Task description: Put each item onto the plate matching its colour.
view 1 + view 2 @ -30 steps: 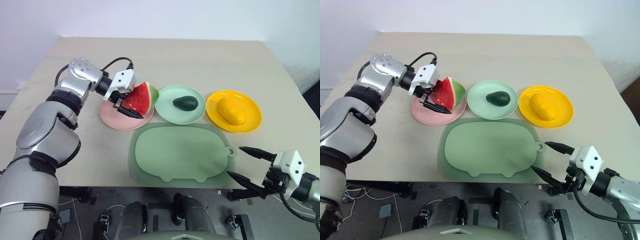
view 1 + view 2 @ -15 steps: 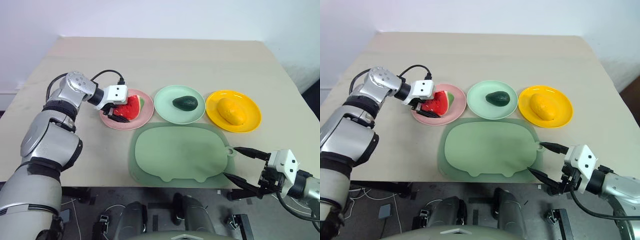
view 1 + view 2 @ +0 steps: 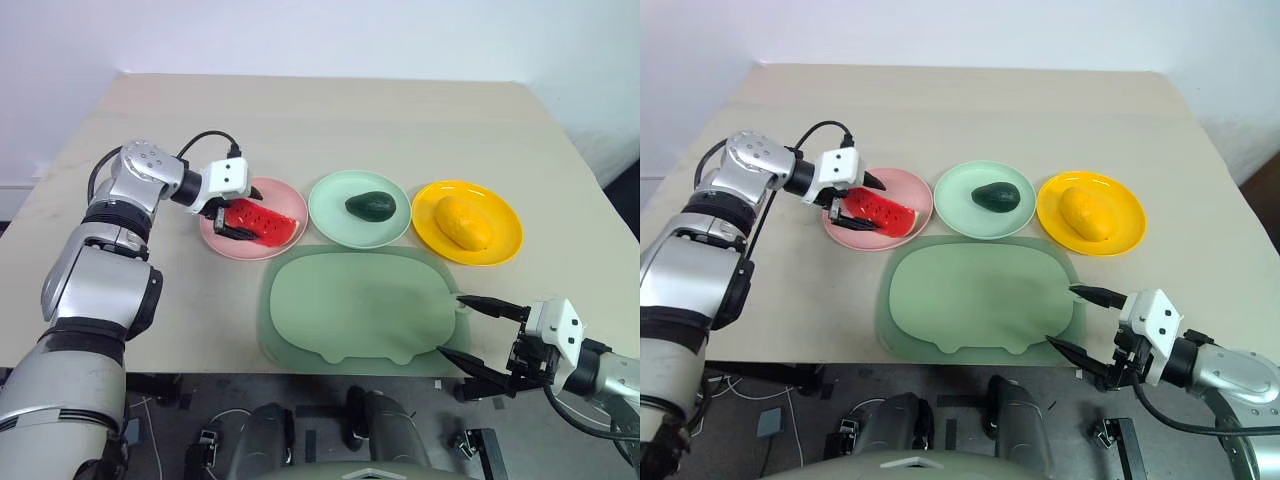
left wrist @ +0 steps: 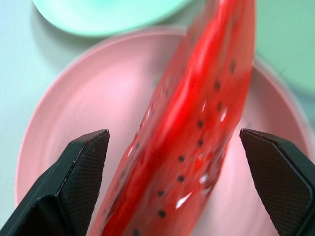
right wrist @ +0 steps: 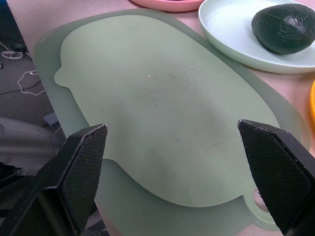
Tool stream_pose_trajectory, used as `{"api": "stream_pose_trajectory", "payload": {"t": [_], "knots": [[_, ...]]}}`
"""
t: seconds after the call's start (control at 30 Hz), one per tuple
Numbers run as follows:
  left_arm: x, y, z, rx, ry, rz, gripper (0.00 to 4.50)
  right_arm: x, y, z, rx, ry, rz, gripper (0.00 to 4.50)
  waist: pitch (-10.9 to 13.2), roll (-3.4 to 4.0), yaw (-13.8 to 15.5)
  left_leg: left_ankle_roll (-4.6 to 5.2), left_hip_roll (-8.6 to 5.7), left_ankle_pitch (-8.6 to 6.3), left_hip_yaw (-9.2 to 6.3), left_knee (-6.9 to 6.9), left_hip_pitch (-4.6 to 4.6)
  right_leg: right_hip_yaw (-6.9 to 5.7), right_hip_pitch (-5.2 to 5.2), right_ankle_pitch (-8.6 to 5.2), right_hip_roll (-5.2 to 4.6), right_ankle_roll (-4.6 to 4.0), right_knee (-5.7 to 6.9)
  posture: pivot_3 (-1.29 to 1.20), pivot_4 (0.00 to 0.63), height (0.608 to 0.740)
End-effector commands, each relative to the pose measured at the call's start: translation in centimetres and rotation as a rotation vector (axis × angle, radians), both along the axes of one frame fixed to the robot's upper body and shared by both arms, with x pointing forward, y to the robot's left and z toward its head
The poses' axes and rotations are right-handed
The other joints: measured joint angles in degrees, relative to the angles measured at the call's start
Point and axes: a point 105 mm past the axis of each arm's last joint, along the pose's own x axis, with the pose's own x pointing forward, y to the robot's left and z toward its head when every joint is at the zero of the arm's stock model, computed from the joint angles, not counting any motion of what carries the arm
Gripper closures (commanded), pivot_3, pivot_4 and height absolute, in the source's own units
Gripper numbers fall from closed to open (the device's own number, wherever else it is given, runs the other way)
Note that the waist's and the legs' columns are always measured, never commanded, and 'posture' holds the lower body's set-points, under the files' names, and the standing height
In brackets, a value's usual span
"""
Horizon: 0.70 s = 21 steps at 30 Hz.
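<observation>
Watermelon wedge (image 3: 262,220) on pink plate (image 3: 287,199), between open left pincer (image 3: 238,212)

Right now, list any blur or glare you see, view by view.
Left wrist view: watermelon wedge smeared with blur, with white glare spots on its flesh; the left hand's fingers sharp. Right wrist view: avocado and mat crisp. Left eye view: even light, soft shadows.
</observation>
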Motion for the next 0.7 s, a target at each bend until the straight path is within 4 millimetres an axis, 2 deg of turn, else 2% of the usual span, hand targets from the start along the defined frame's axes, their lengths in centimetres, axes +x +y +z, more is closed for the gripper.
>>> {"api": "stream_pose_trajectory", "payload": {"t": [0.03,0.2,0.3,0.43,0.53,0.63,0.7], "knots": [[-0.6,0.6,5.2,-0.124,-0.086,-0.048,0.04,0.2,-0.3,0.6,-0.001,-0.031,0.008,0.00,0.0,0.00,0.0,0.00,0.00,0.00,0.00,-0.01,0.01,0.00,0.00,0.00,0.00,0.00,0.00,0.00,0.150,0.733],[-1.4,3.0,8.6,-0.255,-0.165,-0.001,0.04,0.7,-0.9,0.8,0.000,-0.037,-0.002,0.00,0.0,0.01,-0.2,-0.01,0.02,0.00,-0.01,-0.01,0.05,0.02,0.01,0.00,0.00,0.00,0.04,0.00,0.150,0.733],[-2.6,5.9,8.7,-0.387,-0.180,0.058,0.04,0.9,-1.8,1.0,-0.004,-0.042,-0.023,0.00,-0.1,0.11,-0.3,-0.02,0.05,0.01,-0.03,-0.02,0.09,0.04,0.01,0.00,0.01,0.00,0.09,0.00,0.150,0.733],[-5.5,10.3,5.0,-0.524,-0.149,0.156,0.04,1.7,-3.9,1.6,-0.021,-0.063,-0.097,0.00,-0.2,0.41,-0.7,-0.18,0.09,0.10,0.06,-0.09,0.25,0.15,0.02,0.00,0.02,0.00,0.14,0.00,0.150,0.733],[-8.3,11.7,2.3,-0.681,-0.142,0.207,0.04,2.0,-5.5,1.9,-0.024,-0.074,-0.152,0.00,-0.2,0.41,-0.7,-0.27,0.16,0.15,0.04,-0.05,0.21,0.15,-0.01,0.00,0.02,0.00,0.18,0.00,0.150,0.733],[-11.6,12.2,-2.0,-0.724,-0.101,0.313,0.04,2.3,-7.1,2.3,-0.031,-0.083,-0.201,0.00,-0.2,0.37,-0.2,-0.24,0.32,0.13,0.01,-0.01,0.14,0.13,-0.02,0.00,0.01,0.00,0.11,0.00,0.150,0.733],[-13.2,12.4,-3.6,-0.745,-0.105,0.380,0.04,2.4,-7.9,2.5,-0.028,-0.087,-0.225,0.00,-0.2,0.37,0.2,-0.09,0.30,0.04,-0.01,-0.02,0.19,0.12,0.03,0.00,-0.06,0.00,0.10,0.00,0.150,0.733]]}}
